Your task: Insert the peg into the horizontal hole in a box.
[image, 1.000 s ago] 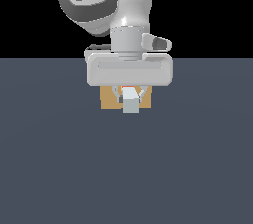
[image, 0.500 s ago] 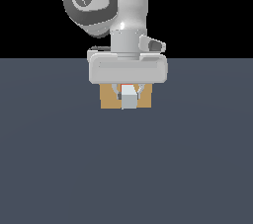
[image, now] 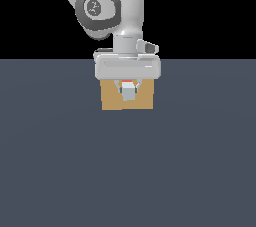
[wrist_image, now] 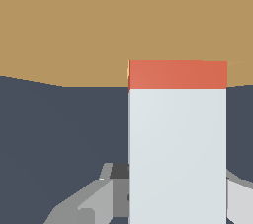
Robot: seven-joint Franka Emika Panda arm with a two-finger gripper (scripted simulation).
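The tan box (image: 111, 101) stands on the dark floor, directly behind my gripper (image: 128, 89). Shut between the fingers is the peg (image: 129, 92), seen end-on with its white end facing the exterior view and a sliver of orange above. In the wrist view the peg (wrist_image: 178, 144) runs from my grey fingers (wrist_image: 94, 198) to the box (wrist_image: 99, 20). Only a short orange band shows where the peg meets the box face. The hole is hidden behind the peg.
Dark grey floor (image: 128, 171) spreads around the box on every side. No other objects show in either view.
The gripper and peg have moved away from the exterior camera toward the box. The white end now sits higher against the box face, and the arm leans further back.
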